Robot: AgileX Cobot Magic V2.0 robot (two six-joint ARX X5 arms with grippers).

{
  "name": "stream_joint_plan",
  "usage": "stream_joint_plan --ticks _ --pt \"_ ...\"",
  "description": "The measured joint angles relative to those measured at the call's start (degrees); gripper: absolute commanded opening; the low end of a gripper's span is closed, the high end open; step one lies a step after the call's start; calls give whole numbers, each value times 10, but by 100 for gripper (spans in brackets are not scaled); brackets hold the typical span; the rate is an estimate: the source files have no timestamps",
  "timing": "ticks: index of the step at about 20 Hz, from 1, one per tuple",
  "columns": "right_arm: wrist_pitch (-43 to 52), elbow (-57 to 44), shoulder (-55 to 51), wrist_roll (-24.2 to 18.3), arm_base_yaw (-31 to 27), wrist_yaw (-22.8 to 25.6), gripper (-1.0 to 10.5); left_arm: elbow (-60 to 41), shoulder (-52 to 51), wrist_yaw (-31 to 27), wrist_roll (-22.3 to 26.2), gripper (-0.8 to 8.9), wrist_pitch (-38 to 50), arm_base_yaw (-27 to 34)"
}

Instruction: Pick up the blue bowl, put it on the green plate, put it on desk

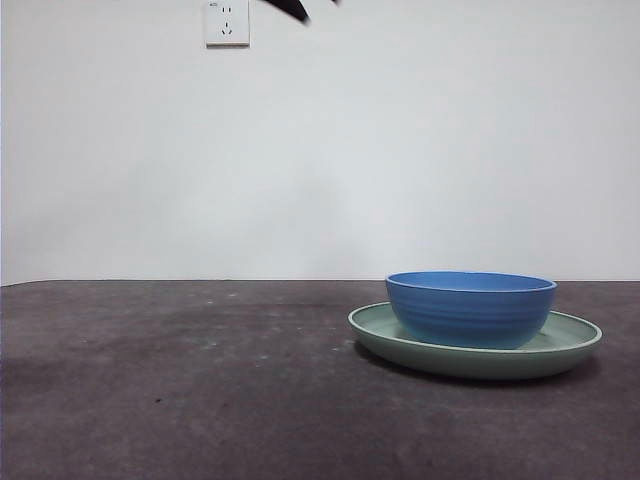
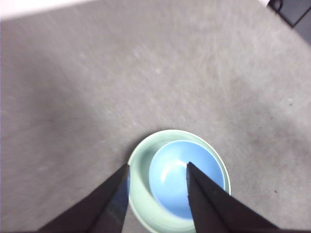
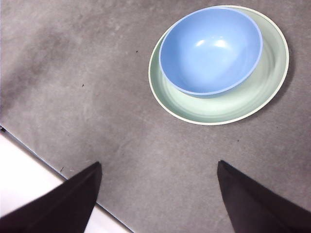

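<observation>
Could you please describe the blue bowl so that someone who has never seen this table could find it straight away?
Look across the dark grey-brown desk to the wide, shallow pale green plate lying on it. The blue bowl sits on that plate. It is narrower and taller than the plate, medium blue with faint ridges around its outer wall and a lighter blue, empty inside.

The dark speckled desk (image 1: 180, 380) bears only the green plate (image 1: 575, 338).

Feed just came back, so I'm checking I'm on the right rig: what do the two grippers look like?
Both are plain black. The left gripper and right gripper each have two flat, wedge-shaped jaws tapering to tips. No cables or markings show.
</observation>
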Motion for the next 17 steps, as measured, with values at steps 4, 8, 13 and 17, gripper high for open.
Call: stream_joint_plan --ticks 4,8,13,17 --pt "0 0 0 0 0 0 380 -128 -111 0 9 187 13 10" --pt "0 0 0 0 0 0 380 -297 -219 31 16 187 42 11" --pt "0 0 0 0 0 0 380 -461 -344 95 17 187 74 11" --pt "0 0 0 0 0 0 380 -512 -390 139 17 187 73 11"
